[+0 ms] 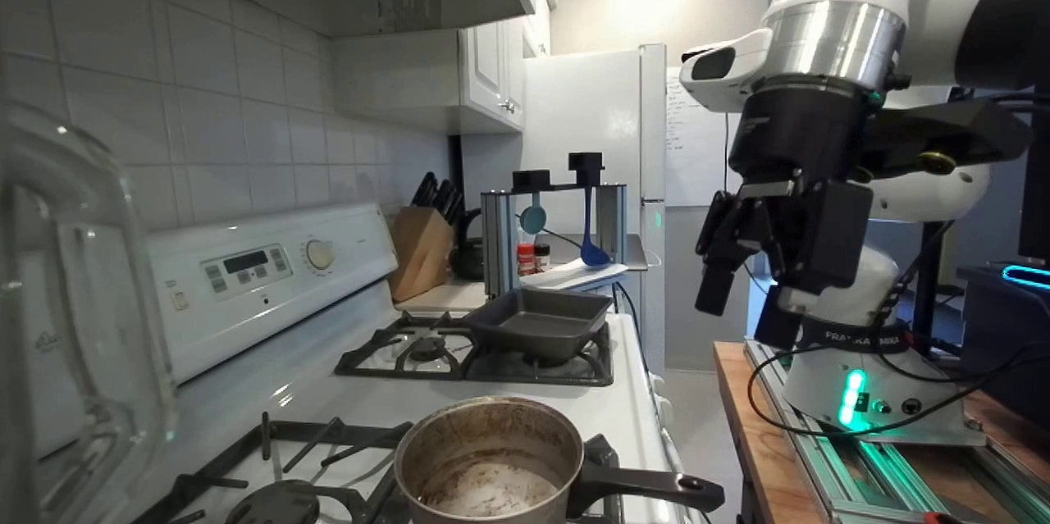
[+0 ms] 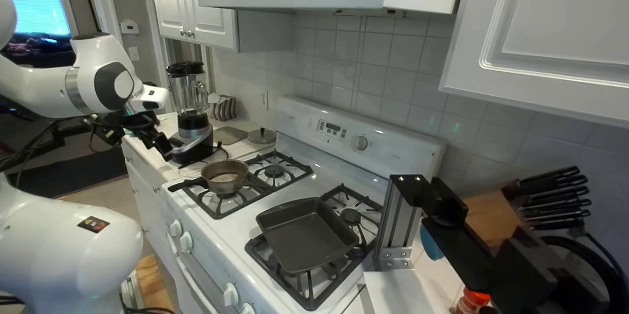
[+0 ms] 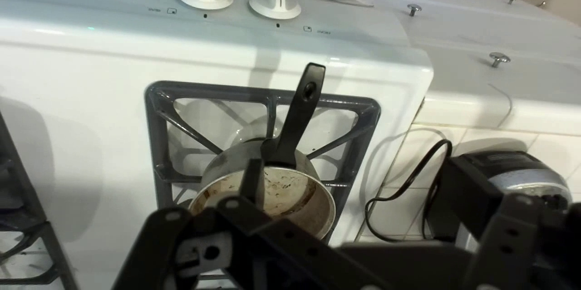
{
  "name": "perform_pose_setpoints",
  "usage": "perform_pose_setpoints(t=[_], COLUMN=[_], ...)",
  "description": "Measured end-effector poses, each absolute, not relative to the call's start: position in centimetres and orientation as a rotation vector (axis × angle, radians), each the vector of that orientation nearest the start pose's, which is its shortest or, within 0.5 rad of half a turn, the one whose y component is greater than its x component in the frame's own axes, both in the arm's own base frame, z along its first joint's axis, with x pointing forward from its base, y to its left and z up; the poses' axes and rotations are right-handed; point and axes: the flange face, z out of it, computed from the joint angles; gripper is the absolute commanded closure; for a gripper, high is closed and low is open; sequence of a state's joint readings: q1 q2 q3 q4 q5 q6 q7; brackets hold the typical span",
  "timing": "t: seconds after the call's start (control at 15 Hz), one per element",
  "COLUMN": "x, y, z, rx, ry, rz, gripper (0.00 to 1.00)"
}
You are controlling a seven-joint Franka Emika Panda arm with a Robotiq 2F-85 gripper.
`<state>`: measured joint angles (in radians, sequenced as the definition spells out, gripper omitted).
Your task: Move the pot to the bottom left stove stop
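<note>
While tool [image 1: 745, 317] gapes, nothing held, pot [image 2: 225, 176] noted on front burner grate [image 3: 271, 115], blender [image 2: 191, 122] side; lies below tool, farther in over stove [image 2: 241, 230], handle [image 3: 297, 120] directed out toward tool's side.

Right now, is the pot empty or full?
Empty, it seems: inside the pot, the stained bottom shows in an exterior view and partly in the wrist view, with no contents visible.

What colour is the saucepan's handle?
Black; the saucepan handle shows best in the wrist view.
</note>
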<state>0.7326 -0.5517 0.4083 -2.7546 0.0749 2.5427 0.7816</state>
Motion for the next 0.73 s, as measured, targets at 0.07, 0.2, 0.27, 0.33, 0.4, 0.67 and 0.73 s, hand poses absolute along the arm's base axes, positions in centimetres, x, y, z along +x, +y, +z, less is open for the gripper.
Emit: perform_pose_setpoints(t=[0.07, 0.2, 0.27, 0.33, 0.4, 0.67, 0.73], x=[16.2, 15.5, 15.2, 15.1, 15.0, 15.1, 15.0], y=[33.9, 33.0, 32.7, 32.5, 32.4, 32.4, 32.4], z=[40.6, 42.9, 43.6, 44.0, 44.1, 44.1, 44.1], rx=[-2.923, -2.926, -2.922, -2.920, -2.919, -2.921, -2.921], ry=[-0.432, -0.435, -0.434, -0.432, -0.432, -0.433, -0.433], rz=[-0.464, -0.488, -0.502, -0.510, -0.513, -0.511, -0.511], gripper=[0.00, 0.00, 0.00, 0.00, 0.00, 0.00, 0.00])
